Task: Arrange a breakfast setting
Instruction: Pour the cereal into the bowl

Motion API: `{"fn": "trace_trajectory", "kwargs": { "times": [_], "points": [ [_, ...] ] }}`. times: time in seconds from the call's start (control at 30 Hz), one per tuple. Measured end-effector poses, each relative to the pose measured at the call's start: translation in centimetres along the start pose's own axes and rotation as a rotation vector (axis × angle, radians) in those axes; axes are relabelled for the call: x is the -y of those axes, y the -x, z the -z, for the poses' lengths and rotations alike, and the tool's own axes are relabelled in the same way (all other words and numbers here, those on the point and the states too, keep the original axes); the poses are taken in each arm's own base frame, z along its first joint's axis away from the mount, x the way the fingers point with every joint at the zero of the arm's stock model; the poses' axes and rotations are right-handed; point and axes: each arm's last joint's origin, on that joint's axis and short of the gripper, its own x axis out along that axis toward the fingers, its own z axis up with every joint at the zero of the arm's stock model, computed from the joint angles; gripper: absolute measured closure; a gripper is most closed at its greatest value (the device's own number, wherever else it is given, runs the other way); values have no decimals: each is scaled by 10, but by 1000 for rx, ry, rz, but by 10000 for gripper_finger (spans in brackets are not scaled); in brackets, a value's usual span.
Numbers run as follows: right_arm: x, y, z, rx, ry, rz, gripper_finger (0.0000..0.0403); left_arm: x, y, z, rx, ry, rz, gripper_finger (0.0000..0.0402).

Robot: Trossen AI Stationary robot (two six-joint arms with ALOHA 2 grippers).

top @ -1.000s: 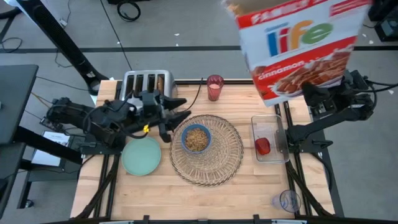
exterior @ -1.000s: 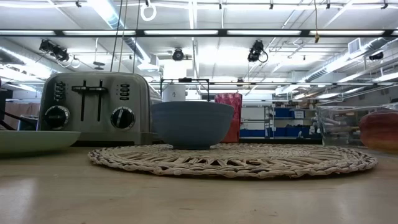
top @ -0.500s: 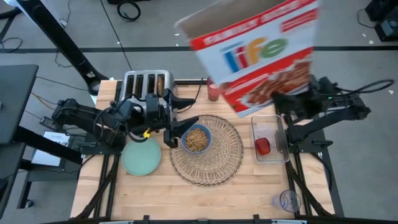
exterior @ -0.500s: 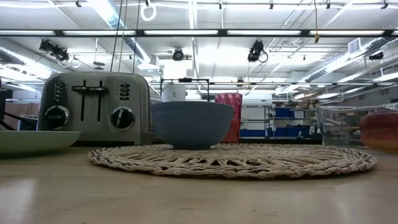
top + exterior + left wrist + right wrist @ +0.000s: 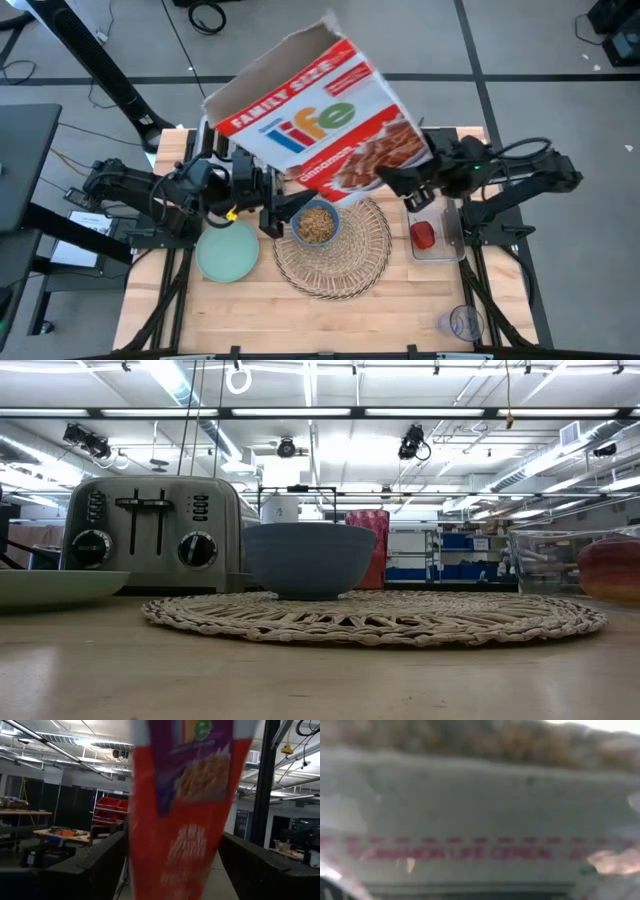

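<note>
Swinging leftward, cereal box (image 5: 315,115) now hangs high up behind blue bowl (image 5: 316,223).

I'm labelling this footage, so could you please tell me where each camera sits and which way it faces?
High view: overhead, looking straight down; both arms show, the right gripper holding the cereal box high up behind the blue bowl, the left gripper open beside the bowl.
Low view: at tabletop height, looking level across the placemat; no arm shows.
Left wrist view: looks forward at the box, close up.
Right wrist view: pressed close against the box.
Shared: high and low views both show the bowl, placemat and toaster.
</note>
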Motion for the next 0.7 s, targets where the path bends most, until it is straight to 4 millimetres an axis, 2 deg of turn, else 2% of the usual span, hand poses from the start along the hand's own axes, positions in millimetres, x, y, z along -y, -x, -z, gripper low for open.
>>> {"fn": "trace_trajectory", "kwargs": {
  "times": [0.17, 0.47, 0.57, 0.7],
  "points": [
    [8, -3, 7, 2, 37, 27, 171, -3, -1, 0, 3, 8, -17, 85],
    [23, -8, 23, -31, 94, 87, 171, -27, -8, -4, 39, 35, -89, 88],
    [27, -9, 26, -29, 115, 101, 171, -31, -9, -4, 39, 26, -75, 105],
    [27, -9, 27, -31, 121, 116, 167, -33, -10, -4, 33, 14, -71, 147]
  ]
}}
